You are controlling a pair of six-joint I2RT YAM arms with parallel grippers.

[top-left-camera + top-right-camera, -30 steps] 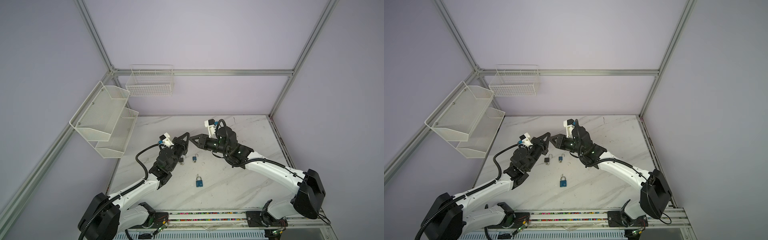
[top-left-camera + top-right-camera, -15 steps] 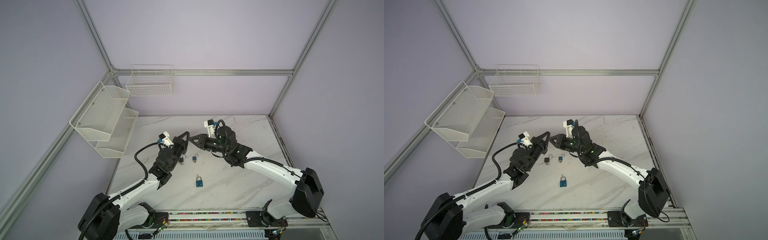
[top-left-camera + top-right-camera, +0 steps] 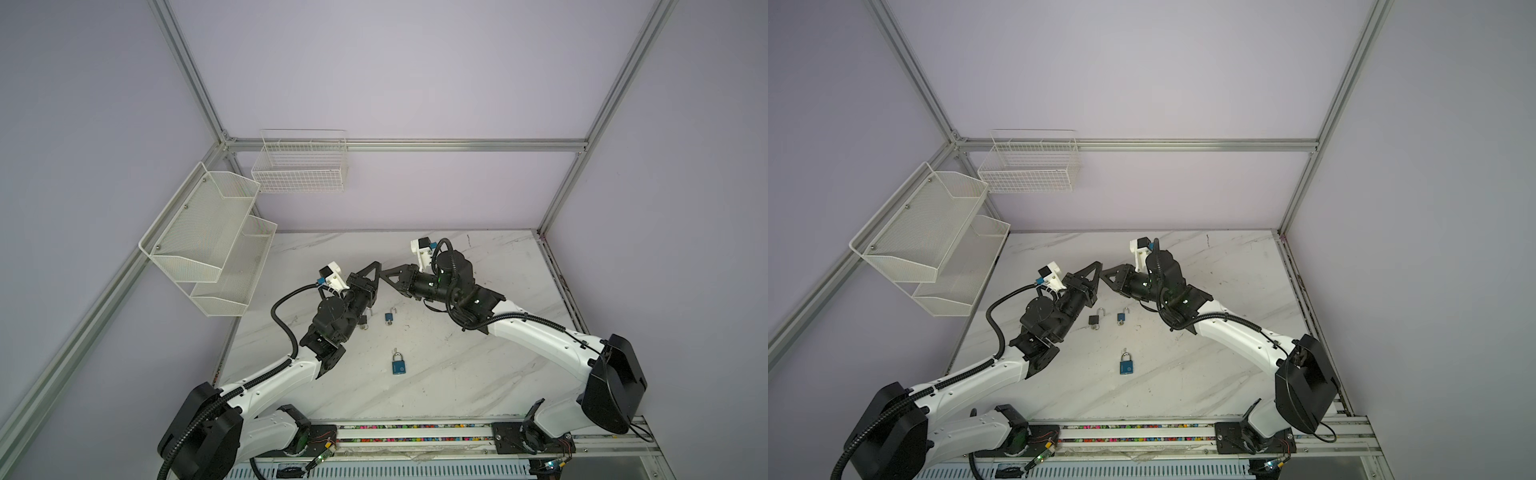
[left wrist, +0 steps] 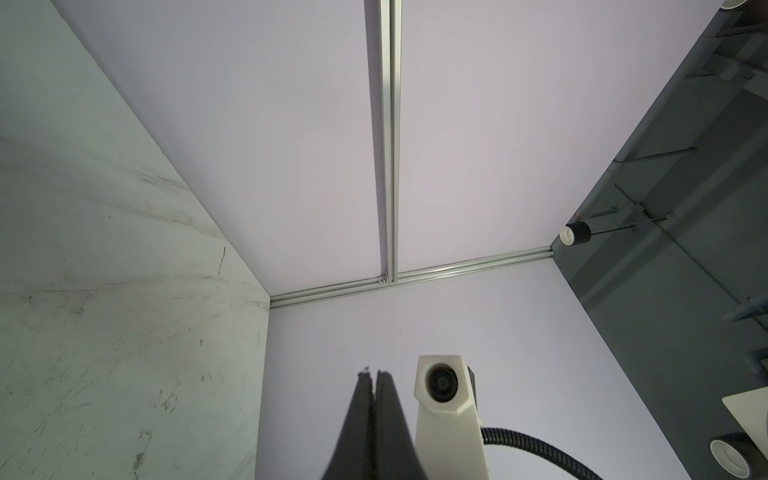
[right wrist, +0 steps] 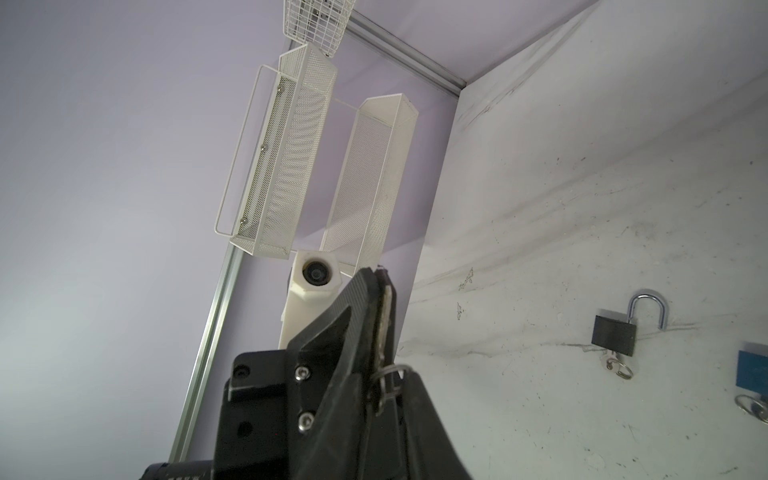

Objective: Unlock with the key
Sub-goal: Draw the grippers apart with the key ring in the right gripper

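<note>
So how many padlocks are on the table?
3. A black padlock, shackle open, lies by the left arm; a small blue padlock sits beside it; a bigger blue padlock lies alone nearer the front. Another could hide beneath that arm.

The desk [image 3: 478,374] looks like white marble with grey veins, its surface matt and scuffed. The right gripper [image 5: 376,275] is matt black plastic, and the key [image 5: 386,316] in it is dull metal. The black padlock [image 5: 614,334] has a matt body and a bright polished shackle. At the upper left in both top views, the mesh shelves [image 3: 199,232] are white-painted metal. The frame rail [image 3: 457,144] is brushed aluminium.
</note>
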